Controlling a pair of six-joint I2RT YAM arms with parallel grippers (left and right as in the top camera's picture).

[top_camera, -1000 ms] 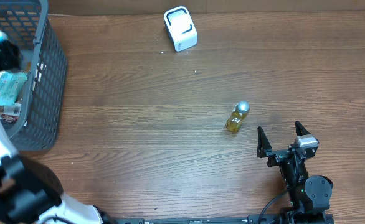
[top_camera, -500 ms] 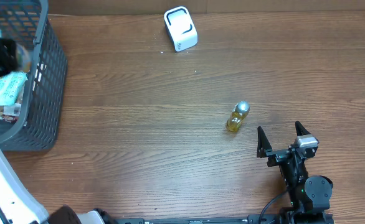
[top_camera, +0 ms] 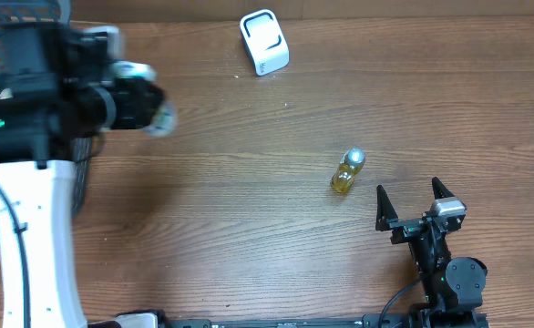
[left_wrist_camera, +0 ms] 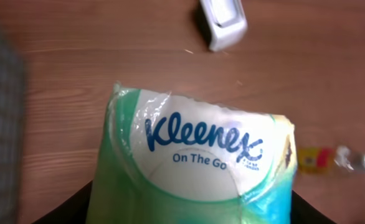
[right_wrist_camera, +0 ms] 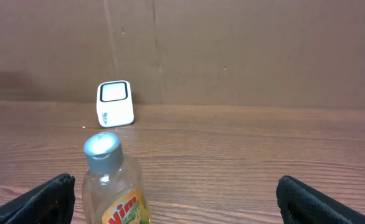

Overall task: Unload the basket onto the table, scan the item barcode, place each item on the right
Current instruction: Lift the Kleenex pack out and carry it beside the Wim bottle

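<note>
My left gripper (top_camera: pixel 156 111) is shut on a green and white Kleenex tissue pack (top_camera: pixel 165 117), held above the table just right of the basket. In the left wrist view the pack (left_wrist_camera: pixel 195 149) fills the frame between the dark fingers (left_wrist_camera: pixel 76 208), and no barcode shows on its visible face. The white barcode scanner (top_camera: pixel 264 42) stands at the far edge of the table, also seen as the scanner (left_wrist_camera: pixel 223 22) and the scanner (right_wrist_camera: pixel 115 102). My right gripper (top_camera: pixel 413 202) rests open at the front right, nothing between its fingers.
A small yellow Vim bottle (top_camera: pixel 347 171) with a grey cap stands just ahead and left of the right gripper, close up as the bottle (right_wrist_camera: pixel 114 183). The grey mesh basket (top_camera: pixel 39 11) sits at the far left, mostly hidden under my left arm.
My left arm has swung up and out of the basket to the right, carrying the tissue pack. The right arm and the bottle have not moved.
</note>
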